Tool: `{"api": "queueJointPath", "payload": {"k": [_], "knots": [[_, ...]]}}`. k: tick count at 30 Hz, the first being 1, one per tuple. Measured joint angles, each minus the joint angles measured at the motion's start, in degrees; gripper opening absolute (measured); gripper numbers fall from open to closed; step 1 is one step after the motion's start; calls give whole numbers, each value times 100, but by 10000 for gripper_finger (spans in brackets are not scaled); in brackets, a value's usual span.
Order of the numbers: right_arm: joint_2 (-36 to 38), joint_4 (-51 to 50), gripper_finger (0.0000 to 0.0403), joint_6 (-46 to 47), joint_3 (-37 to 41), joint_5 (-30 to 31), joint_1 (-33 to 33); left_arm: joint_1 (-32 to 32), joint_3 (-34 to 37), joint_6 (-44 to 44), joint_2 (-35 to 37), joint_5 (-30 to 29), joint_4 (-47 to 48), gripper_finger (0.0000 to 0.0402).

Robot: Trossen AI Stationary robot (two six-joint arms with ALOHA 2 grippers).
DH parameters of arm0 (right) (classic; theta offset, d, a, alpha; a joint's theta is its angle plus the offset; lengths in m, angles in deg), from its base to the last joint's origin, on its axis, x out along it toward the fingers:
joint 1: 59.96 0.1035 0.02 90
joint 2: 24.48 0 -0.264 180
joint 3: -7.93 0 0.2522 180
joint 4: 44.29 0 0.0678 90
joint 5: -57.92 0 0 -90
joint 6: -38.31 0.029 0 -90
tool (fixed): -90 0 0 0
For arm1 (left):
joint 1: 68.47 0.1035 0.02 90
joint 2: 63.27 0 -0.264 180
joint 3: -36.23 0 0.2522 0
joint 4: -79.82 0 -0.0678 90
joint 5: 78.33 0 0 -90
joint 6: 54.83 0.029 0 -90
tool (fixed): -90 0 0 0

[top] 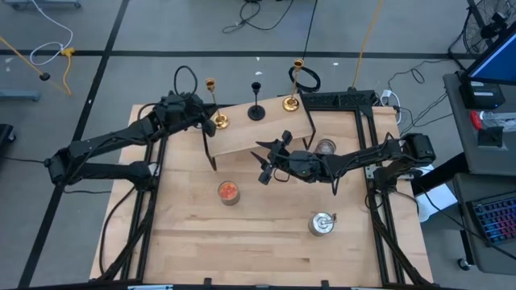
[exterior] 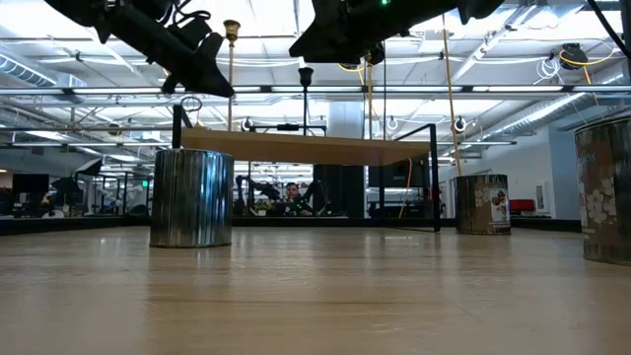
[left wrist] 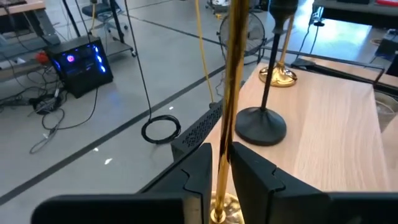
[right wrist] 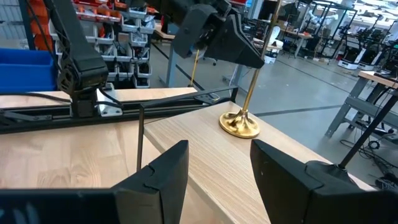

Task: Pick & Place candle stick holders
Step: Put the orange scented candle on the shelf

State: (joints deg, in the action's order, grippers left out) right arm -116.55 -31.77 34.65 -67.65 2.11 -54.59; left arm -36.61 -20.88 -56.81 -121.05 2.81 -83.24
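Three candle stick holders stand by their round bases on a raised wooden shelf [top: 266, 129] at the table's far side. They are a gold one at the left [top: 215, 113], a shorter black one [top: 256, 109] in the middle, and a gold one at the right [top: 293, 95]. My left gripper [top: 203, 115] is partly open around the left gold candlestick [left wrist: 231, 74]. My right gripper [top: 268, 159] is open and empty, hovering in front of the shelf's near edge; its fingers also show in the right wrist view [right wrist: 217, 168]. My left gripper has the left gold candlestick's slim stem [left wrist: 222, 163] loose between its two fingers, some way above the base. The fingers come level from the table's left and lie across the stem. The candlestick stands upright, its flared base [right wrist: 239, 124] on the shelf.
A can with orange-red contents [top: 229, 192] stands in front of the shelf. A silver can [top: 322, 224] stands toward the near right, and another can [top: 326, 147] is by the right arm. The shelf's thin black legs [top: 211, 157] stand on the table.
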Motion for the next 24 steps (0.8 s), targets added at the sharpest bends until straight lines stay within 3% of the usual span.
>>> {"api": "queueJointPath", "payload": {"k": [8,17,21,24], "knots": [[0,0,171,0,2,0,0,-1,0,-125,70,-12,9,66],[4,-3,171,0,2,0,7,-11,1,-144,748,2,577,67],[11,-182,171,128,2,-7,68,-11,0,-133,1167,317,994,67],[11,-366,171,143,4,-284,198,-11,0,-164,1492,1046,1306,67]]}}
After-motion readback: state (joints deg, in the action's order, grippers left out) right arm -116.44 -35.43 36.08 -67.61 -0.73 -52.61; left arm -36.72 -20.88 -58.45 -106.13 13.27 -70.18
